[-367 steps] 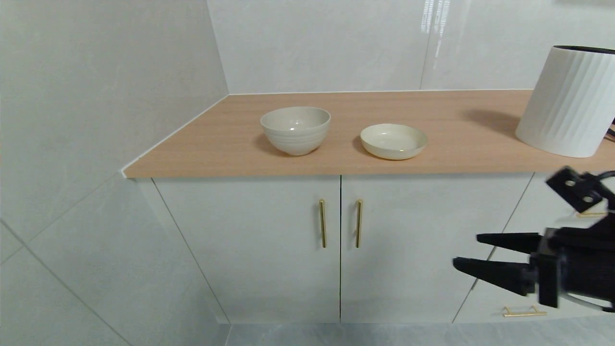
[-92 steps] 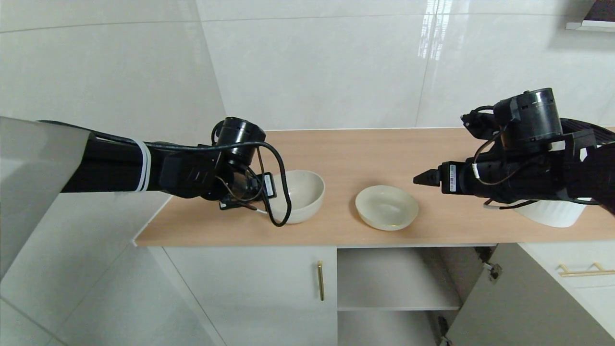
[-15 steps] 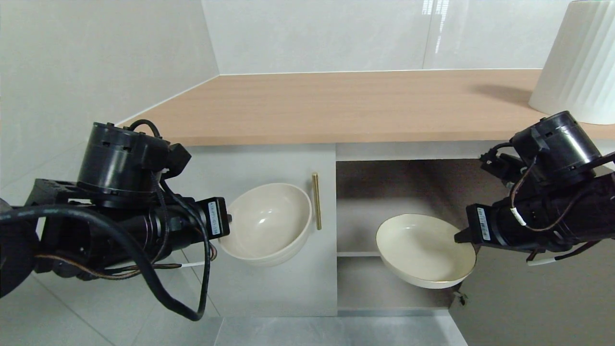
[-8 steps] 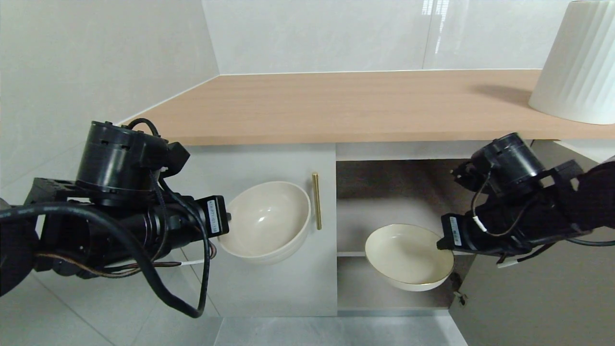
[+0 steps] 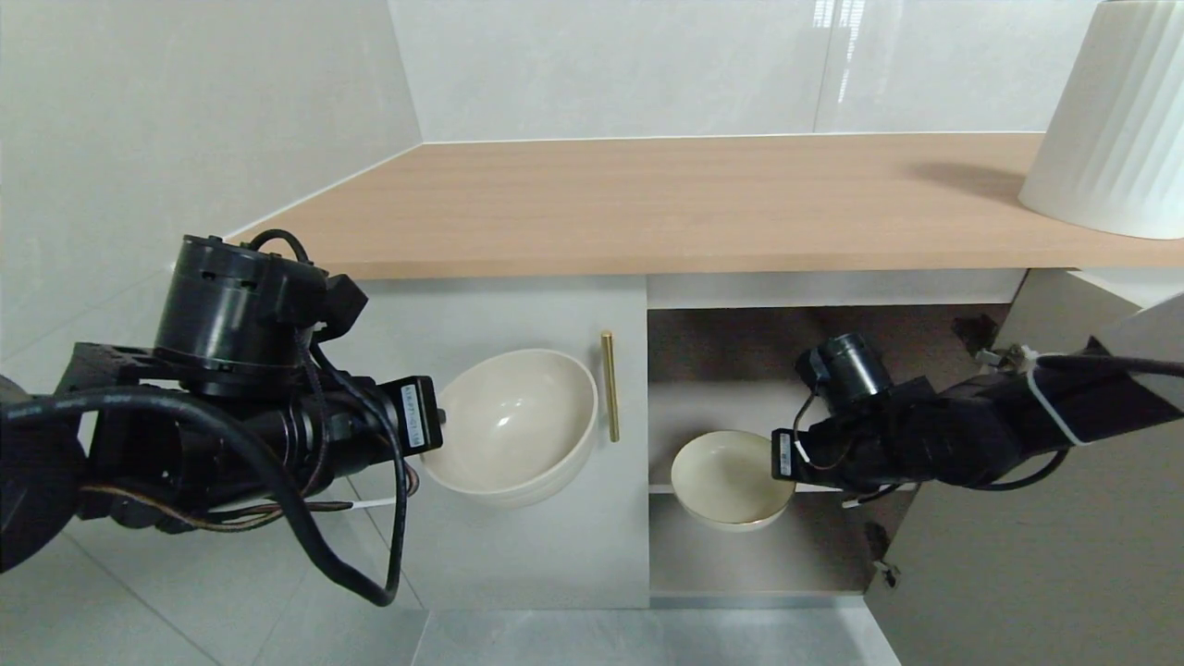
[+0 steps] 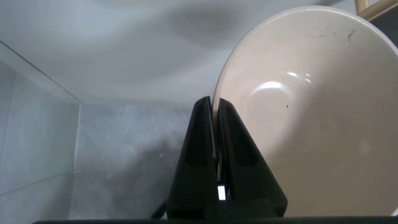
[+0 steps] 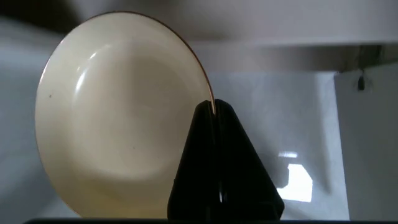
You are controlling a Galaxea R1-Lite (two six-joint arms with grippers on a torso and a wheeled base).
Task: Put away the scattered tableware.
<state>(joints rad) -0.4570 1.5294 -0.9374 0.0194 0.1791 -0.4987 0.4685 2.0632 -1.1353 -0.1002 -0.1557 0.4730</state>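
My left gripper (image 5: 435,433) is shut on the rim of the deep cream bowl (image 5: 513,425), holding it in the air in front of the closed left cabinet door (image 5: 527,555). In the left wrist view the fingers (image 6: 214,134) pinch the deep bowl's (image 6: 311,112) rim. My right gripper (image 5: 784,455) is shut on the rim of the shallow cream bowl (image 5: 726,476), which hangs in front of the open cabinet just short of the middle shelf (image 5: 661,487). The right wrist view shows the fingers (image 7: 214,124) clamped on the shallow bowl's (image 7: 118,106) edge.
The wooden countertop (image 5: 666,199) runs above the cabinet. A white ribbed container (image 5: 1110,120) stands at its right end. The right cabinet door (image 5: 1017,555) is swung open to the right. A gold handle (image 5: 609,387) sits on the closed left door.
My right arm has carried the shallow bowl leftward and closer to the open cabinet, down toward the shelf. The left arm and its deep bowl have left the countertop and are now still.
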